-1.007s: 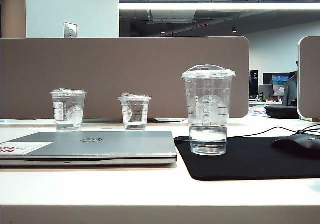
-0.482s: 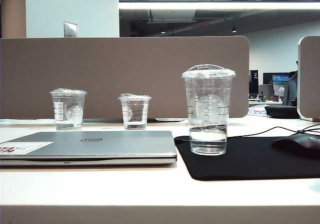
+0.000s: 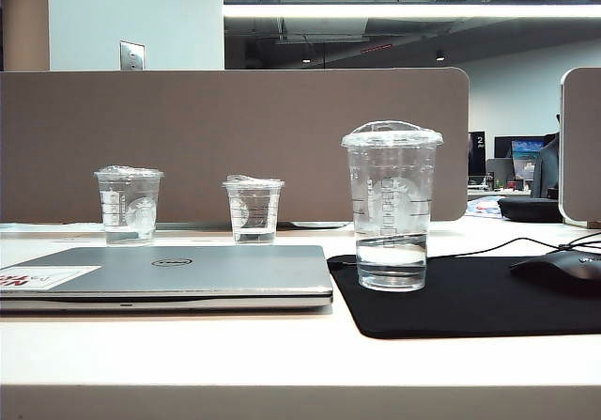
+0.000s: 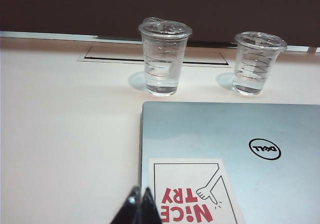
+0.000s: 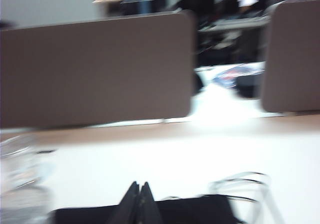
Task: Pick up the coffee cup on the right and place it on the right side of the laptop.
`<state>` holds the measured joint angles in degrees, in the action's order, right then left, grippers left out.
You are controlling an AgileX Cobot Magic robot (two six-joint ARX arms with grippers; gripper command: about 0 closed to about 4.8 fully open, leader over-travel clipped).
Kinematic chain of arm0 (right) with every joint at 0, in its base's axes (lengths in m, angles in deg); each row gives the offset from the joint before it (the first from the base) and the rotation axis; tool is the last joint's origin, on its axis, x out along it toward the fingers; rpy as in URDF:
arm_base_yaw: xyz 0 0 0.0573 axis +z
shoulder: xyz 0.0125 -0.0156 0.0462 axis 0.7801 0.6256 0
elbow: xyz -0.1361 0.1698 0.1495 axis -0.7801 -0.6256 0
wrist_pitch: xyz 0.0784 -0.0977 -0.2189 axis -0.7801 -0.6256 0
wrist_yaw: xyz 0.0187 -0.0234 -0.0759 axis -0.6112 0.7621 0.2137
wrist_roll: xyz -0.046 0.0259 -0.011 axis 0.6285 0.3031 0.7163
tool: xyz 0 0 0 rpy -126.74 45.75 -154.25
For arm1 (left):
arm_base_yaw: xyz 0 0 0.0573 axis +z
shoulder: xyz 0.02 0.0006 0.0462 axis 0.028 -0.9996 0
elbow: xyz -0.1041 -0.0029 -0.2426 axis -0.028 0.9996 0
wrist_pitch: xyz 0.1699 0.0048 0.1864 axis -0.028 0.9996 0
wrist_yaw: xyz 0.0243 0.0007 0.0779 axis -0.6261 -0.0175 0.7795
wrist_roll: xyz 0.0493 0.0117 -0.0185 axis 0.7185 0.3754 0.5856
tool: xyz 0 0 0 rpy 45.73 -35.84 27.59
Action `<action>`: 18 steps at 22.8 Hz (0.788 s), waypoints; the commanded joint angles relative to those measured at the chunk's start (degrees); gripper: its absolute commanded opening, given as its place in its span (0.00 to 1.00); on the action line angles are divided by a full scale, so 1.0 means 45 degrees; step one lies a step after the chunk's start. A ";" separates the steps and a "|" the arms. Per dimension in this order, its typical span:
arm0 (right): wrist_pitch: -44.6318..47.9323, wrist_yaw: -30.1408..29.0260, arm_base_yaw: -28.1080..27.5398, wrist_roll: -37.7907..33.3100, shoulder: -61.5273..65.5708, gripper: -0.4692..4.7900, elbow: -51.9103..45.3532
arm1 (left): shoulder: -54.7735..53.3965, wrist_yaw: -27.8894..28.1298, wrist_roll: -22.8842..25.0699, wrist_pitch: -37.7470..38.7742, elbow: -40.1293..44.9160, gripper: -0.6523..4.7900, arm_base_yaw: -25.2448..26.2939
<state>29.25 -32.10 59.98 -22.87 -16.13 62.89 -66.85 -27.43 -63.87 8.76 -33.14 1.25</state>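
Note:
The coffee cup (image 3: pixel 392 204), tall, clear and lidded with a little water in it, stands upright on a black mat (image 3: pixel 479 300) just right of the closed silver laptop (image 3: pixel 188 270). Neither gripper shows in the exterior view. In the left wrist view my left gripper (image 4: pixel 140 196) is shut and empty, hovering by the laptop's (image 4: pixel 225 134) stickered corner. The right wrist view is blurred. There my right gripper (image 5: pixel 139 189) is shut on nothing above the mat (image 5: pixel 190 209), with a blurred clear cup (image 5: pixel 17 184), probably the coffee cup, off to one side and apart from it.
Two shorter clear cups (image 3: pixel 129 204) (image 3: pixel 253 209) stand behind the laptop, in front of a brown divider (image 3: pixel 235 138). A black mouse (image 3: pixel 559 270) and cables (image 3: pixel 526 243) lie at the mat's right. A second partition (image 3: pixel 582 147) stands at the far right.

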 commanded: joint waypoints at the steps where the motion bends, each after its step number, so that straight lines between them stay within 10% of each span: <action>1: 0.0160 0.0010 -0.1005 0.0019 -0.1797 0.07 -0.1574 | 0.0000 -0.0010 0.0024 -0.0112 -0.0039 0.11 0.0015; 11: 0.1151 -0.3997 -0.2152 0.0019 -0.4080 0.07 -0.5187 | 0.0000 -0.0010 0.0024 -0.0112 -0.0039 0.11 0.0015; 18: 0.0981 -0.3337 -0.2259 0.0563 -0.4085 0.07 -0.5187 | 0.0000 -0.0010 0.0024 -0.0112 -0.0039 0.11 0.0019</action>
<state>32.77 -49.10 49.97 -20.75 -34.43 39.79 -66.85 -27.43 -63.87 8.76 -33.14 1.25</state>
